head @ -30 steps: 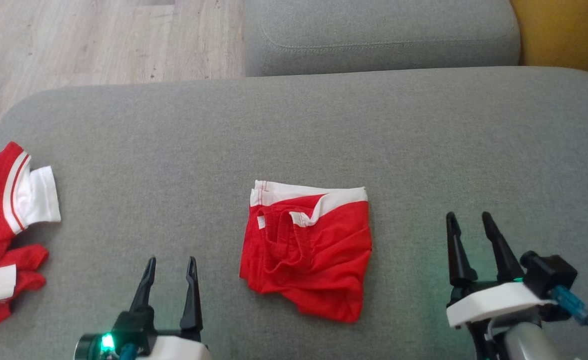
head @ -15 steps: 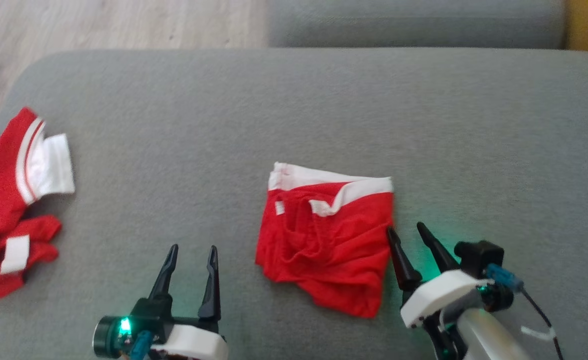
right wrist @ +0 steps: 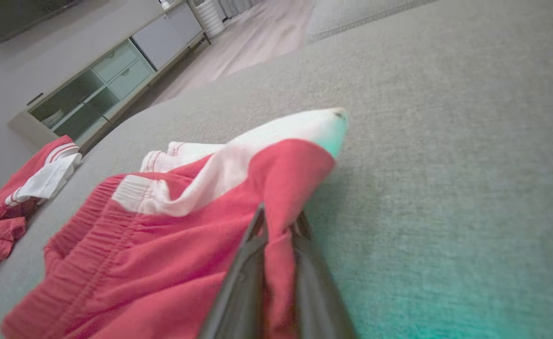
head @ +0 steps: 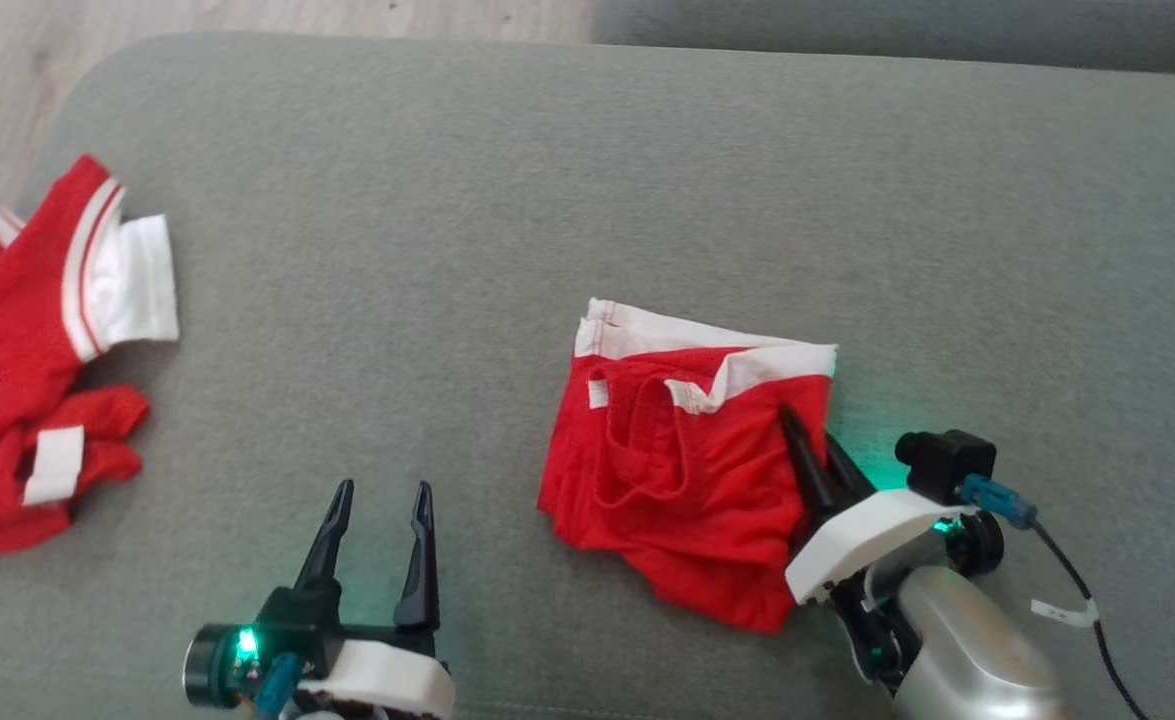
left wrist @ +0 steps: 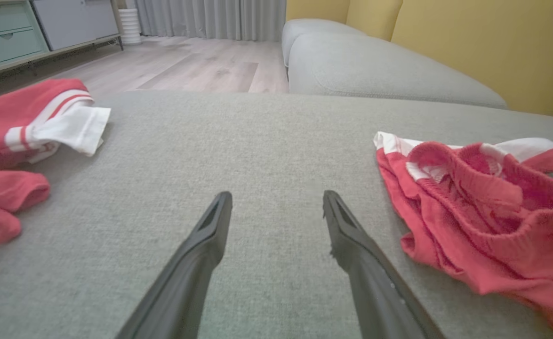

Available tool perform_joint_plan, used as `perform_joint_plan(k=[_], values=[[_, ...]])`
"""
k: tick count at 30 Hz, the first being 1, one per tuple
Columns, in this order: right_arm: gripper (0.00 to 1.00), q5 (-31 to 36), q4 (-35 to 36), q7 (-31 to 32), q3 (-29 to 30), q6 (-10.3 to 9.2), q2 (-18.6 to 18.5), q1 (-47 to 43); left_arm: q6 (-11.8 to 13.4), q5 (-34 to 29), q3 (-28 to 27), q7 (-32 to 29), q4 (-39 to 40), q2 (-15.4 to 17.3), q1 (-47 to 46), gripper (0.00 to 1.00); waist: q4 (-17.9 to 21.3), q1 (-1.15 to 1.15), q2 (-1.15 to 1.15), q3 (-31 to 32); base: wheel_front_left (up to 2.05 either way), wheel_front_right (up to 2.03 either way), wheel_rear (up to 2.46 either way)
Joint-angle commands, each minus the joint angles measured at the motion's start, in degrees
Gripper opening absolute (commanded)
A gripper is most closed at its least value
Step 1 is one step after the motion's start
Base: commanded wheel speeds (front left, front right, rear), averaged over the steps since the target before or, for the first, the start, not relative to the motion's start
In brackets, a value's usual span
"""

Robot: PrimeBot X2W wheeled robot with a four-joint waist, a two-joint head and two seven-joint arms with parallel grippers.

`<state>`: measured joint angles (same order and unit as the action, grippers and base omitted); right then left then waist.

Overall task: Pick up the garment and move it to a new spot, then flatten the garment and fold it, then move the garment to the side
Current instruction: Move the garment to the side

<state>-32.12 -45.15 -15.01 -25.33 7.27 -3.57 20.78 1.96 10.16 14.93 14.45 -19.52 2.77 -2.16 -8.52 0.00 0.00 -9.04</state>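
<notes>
The garment (head: 682, 460) is a folded pair of red shorts with white trim, lying on the grey couch cushion (head: 507, 200). My right gripper (head: 809, 432) is shut on the garment's right edge; in the right wrist view red cloth (right wrist: 276, 188) is pinched between the two dark fingers (right wrist: 245, 263). My left gripper (head: 379, 495) stands open over bare cushion to the left of the garment, nothing between its fingers (left wrist: 205, 235). The left wrist view has the garment (left wrist: 483, 212) at the right.
A second red and white garment (head: 37, 340) lies crumpled at the cushion's left edge. Wooden floor (head: 7, 60) lies beyond the cushion at the upper left. Another grey cushion (left wrist: 375, 66) and a yellow couch backrest stand behind. A low cabinet (right wrist: 102, 89) is across the room.
My right gripper moved left onto the garment's right edge and shut on the cloth. The head camera shifted, so the whole picture slid. The left gripper stayed open.
</notes>
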Motion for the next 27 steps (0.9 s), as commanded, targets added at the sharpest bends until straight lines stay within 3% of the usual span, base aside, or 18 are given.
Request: perform_joint_plan(k=[1,8,18,23,27], values=[[0.00,0.6,1.5,0.0,-0.2,0.22,0.7,0.0,0.0,0.3,-1.6,0.5,1.9,0.1,-2.4,1.00,1.0,0.00,0.00,0.3,0.00,0.00,0.00],[0.00,4.5,5.9,0.0,6.1,0.22,0.7,-1.8,-1.1,1.2,1.3,0.5,2.8,0.1,-3.4,1.00,10.7,0.00,0.00,1.9,0.00,0.00,0.00],[0.00,5.4,7.3,0.0,6.0,0.22,0.7,-2.3,-4.2,2.1,9.6,0.5,2.9,0.1,-7.9,1.00,26.9,0.00,0.00,0.5,0.00,0.00,0.00],[0.00,5.1,8.1,0.0,6.0,0.22,0.7,-2.1,-4.9,1.7,11.5,0.5,2.6,0.1,-9.0,1.00,30.7,0.00,0.00,-1.4,0.00,0.00,0.00],[0.00,6.8,7.5,0.0,6.5,0.22,0.7,0.0,-4.7,1.5,11.4,0.5,1.7,0.1,-8.9,1.00,31.4,0.00,0.00,-2.9,0.00,0.00,0.00]])
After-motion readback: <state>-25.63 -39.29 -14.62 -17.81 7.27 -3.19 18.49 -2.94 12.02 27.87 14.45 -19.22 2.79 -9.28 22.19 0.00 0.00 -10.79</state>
